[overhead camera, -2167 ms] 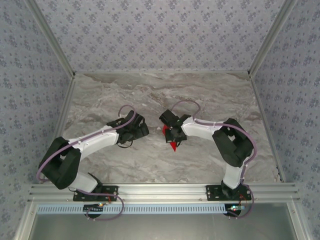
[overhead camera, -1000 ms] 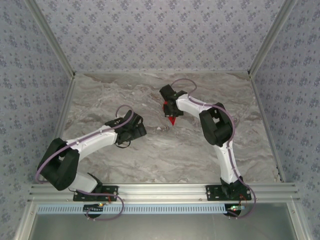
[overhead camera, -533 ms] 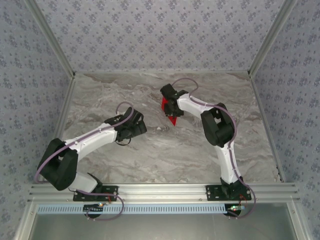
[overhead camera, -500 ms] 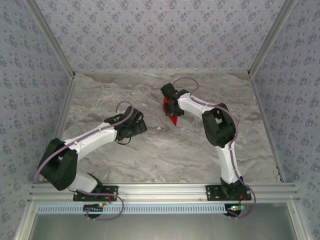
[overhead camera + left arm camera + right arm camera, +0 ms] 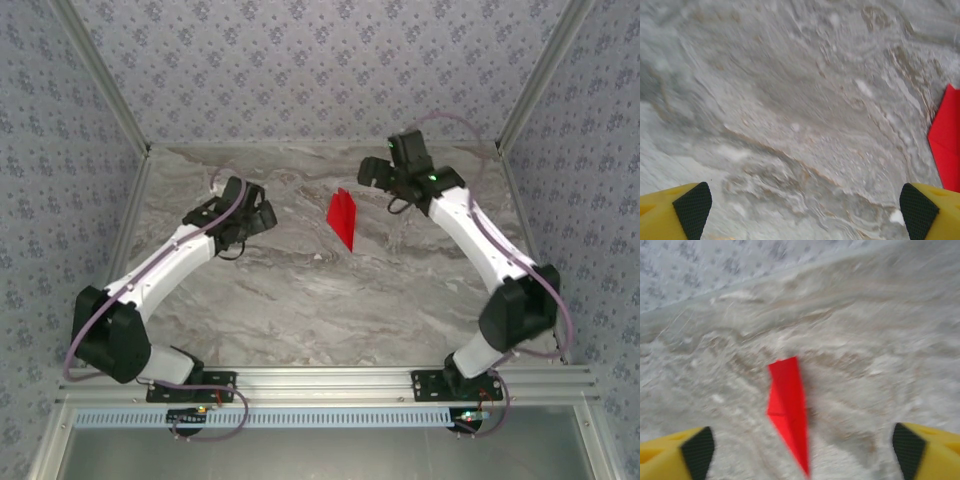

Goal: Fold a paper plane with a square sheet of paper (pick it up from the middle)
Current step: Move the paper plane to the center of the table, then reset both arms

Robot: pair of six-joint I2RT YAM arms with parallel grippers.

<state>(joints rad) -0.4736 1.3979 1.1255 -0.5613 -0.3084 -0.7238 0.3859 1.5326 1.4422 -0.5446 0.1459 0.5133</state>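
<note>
- The paper plane point(image 5: 343, 218) lies on the grey marbled table point(image 5: 300, 310), in the middle towards the far side. Nothing is touching it.
- It is a narrow red dart with its pointed tip towards the near edge and its blunt end towards the far wall point(image 5: 320, 70).
- In the right wrist view the paper plane point(image 5: 788, 410) shows a crease running along its length. Whether it lies fully flat cannot be told.
- The right gripper point(image 5: 375, 175) is to the far right of the plane, near it but apart from it. Its jaws are spread wide and hold nothing.
- In its own camera the right gripper point(image 5: 802, 450) has one yellow finger at each lower corner, with the plane on the table ahead between them.
- The left gripper point(image 5: 262, 215) is to the left of the plane, well apart from it, its jaws also spread wide and empty.
- In the left wrist view the left gripper point(image 5: 804, 212) is over bare table, and the red edge of the plane point(image 5: 946, 140) shows at the right border.
</note>
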